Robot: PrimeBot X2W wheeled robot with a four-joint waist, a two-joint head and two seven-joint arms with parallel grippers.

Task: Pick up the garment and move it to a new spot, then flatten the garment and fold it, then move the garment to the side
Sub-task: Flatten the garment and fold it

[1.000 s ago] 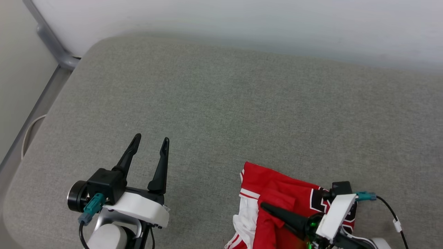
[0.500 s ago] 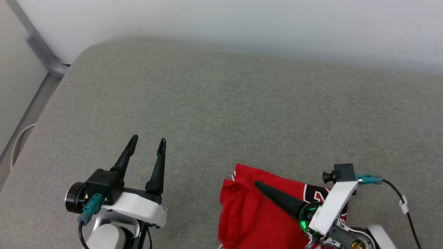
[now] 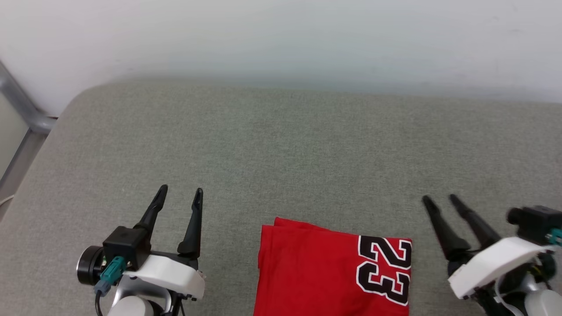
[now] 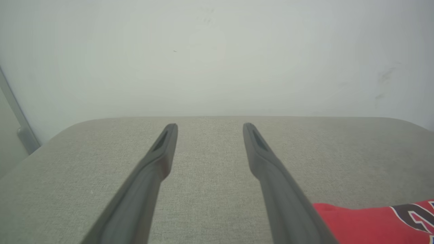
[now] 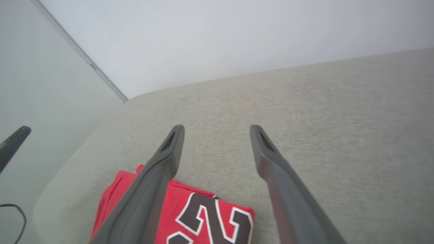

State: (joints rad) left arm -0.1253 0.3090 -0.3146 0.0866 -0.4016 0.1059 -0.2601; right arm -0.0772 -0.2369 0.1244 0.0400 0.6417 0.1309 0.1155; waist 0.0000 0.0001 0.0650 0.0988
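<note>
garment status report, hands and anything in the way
Left hand open, empty. Right hand open, clear of garment. Garment folded flat on grey cushion between them, 23 showing. Nothing in the way.

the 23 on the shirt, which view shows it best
Head view: the whole 23 lies unobstructed on the red shirt. Right wrist view: partly cut off by the bottom edge. Left wrist view: just a sliver at the edge.

Grey fabric cushion against plain white wall; metal rail at left.
</note>
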